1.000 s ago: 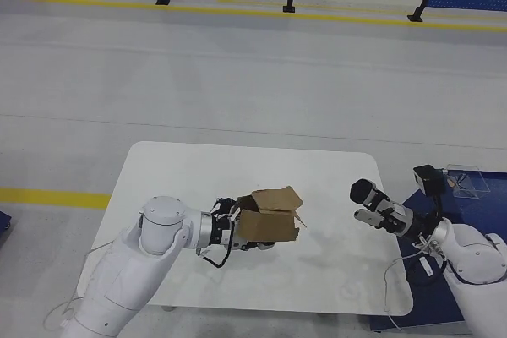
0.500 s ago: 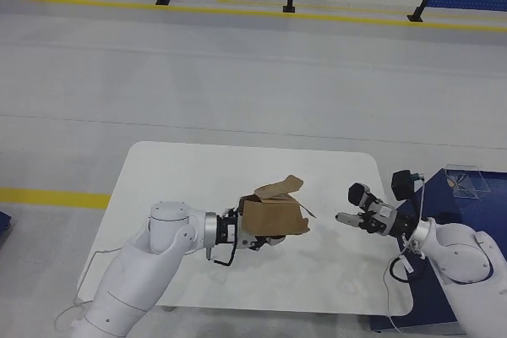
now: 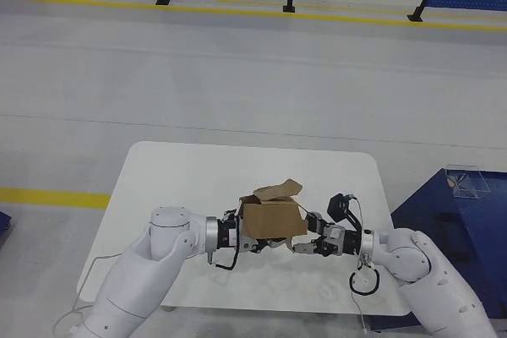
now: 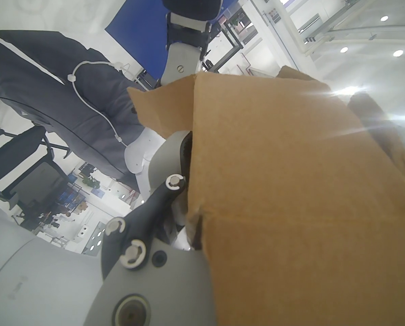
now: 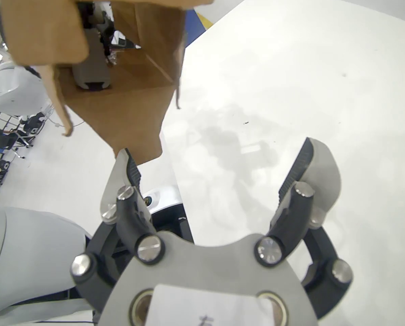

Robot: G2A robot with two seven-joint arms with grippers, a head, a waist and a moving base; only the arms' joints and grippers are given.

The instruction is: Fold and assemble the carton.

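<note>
The brown carton (image 3: 272, 218) is held well above the white table (image 3: 177, 169), its top flaps half raised. My left gripper (image 3: 247, 239) is shut on the carton's near side wall. One of its fingers (image 5: 90, 72) lies inside the carton (image 5: 128, 116), the other finger (image 4: 185, 52) runs outside the cardboard (image 4: 290, 188). My right gripper (image 3: 302, 245) is open at the carton's lower right corner. In the right wrist view my right gripper (image 5: 219, 154) has one fingertip touching a hanging bottom flap, with nothing between its fingers.
A blue platform (image 3: 456, 203) with a clear box (image 3: 465, 179) stands right of the table. The table's far half and left part hold nothing. Yellow floor lines run behind and to the left.
My right arm has swung in from the table's right edge to the carton's lower right corner. The carton has barely moved and a top flap is still raised.
</note>
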